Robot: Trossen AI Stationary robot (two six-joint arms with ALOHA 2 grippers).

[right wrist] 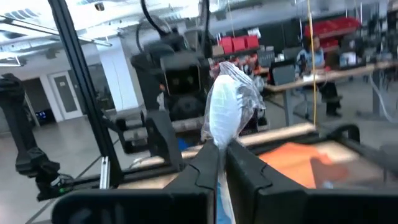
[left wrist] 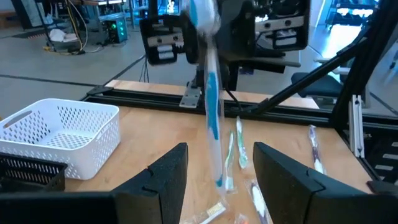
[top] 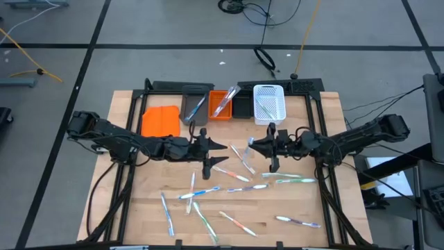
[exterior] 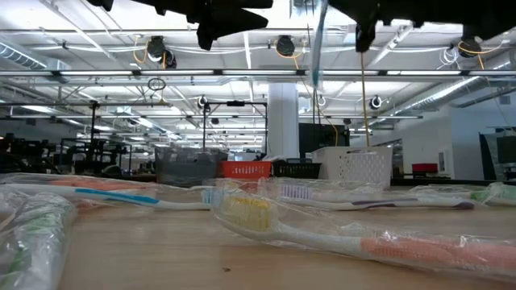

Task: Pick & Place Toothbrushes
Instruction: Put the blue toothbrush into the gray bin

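My right gripper hovers over the table's middle, shut on a clear-wrapped white and blue toothbrush. That toothbrush also shows as a pale upright strip in the low view. My left gripper faces it from the left, open and touching nothing. Several wrapped toothbrushes lie flat on the wooden table, and others show up close in the low view. One toothbrush leans in the grey bin and another in the orange bin. My right gripper pinches the wrapped toothbrush near its upper end between the two fingers. The fingers reach in level from the table's right, lying across it. A bulge of wrapper stands above the fingertips. The handle hangs straight down, lifted clear of the table.
Along the far edge stand an orange lid, the grey and orange bins, a black bin and a white mesh basket. A black frame borders the table. Toothbrushes are scattered over the near half.
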